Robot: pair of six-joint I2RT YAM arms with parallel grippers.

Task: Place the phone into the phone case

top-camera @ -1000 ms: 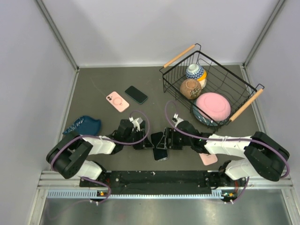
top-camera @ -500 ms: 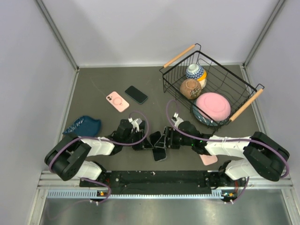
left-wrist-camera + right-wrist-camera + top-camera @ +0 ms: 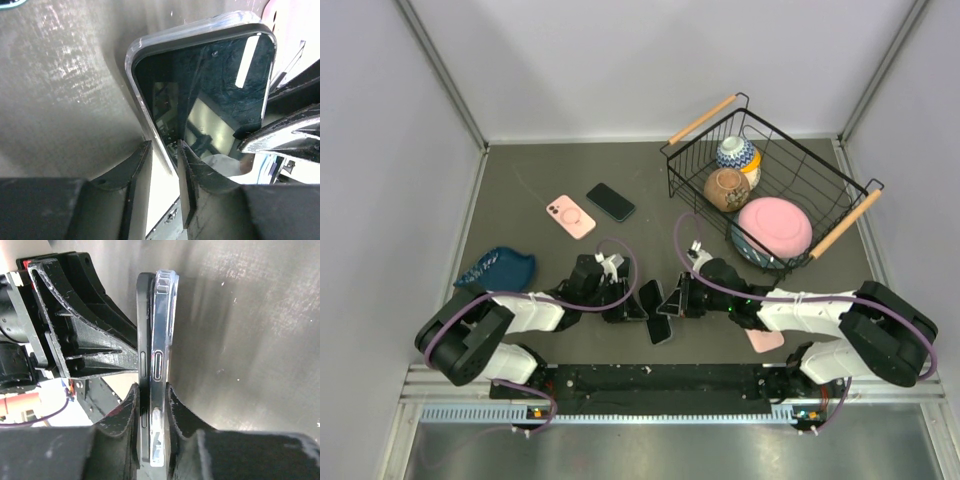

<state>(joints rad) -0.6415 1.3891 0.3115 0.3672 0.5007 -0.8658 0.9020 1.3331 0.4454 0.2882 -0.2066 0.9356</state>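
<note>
A black phone (image 3: 210, 90) lies partly inside a clear phone case (image 3: 145, 47), and the pair is held tilted just above the table between both arms (image 3: 658, 322). My left gripper (image 3: 164, 147) is shut on one long edge of the case and phone. In the right wrist view the phone (image 3: 145, 315) and the clear case (image 3: 163, 315) appear edge-on, pressed side by side. My right gripper (image 3: 151, 390) is shut across both. The black edge still stands a little proud of the case wall.
A pink phone case (image 3: 570, 216) and a second dark phone (image 3: 610, 201) lie further back on the table. A blue object (image 3: 498, 268) sits at the left. The wire basket (image 3: 840, 190) with bowls stands back right. A pink item (image 3: 765, 340) lies under the right arm.
My right gripper has closed from wide open onto the phone and case. The pair has turned a little more upright. The left gripper has kept its hold.
</note>
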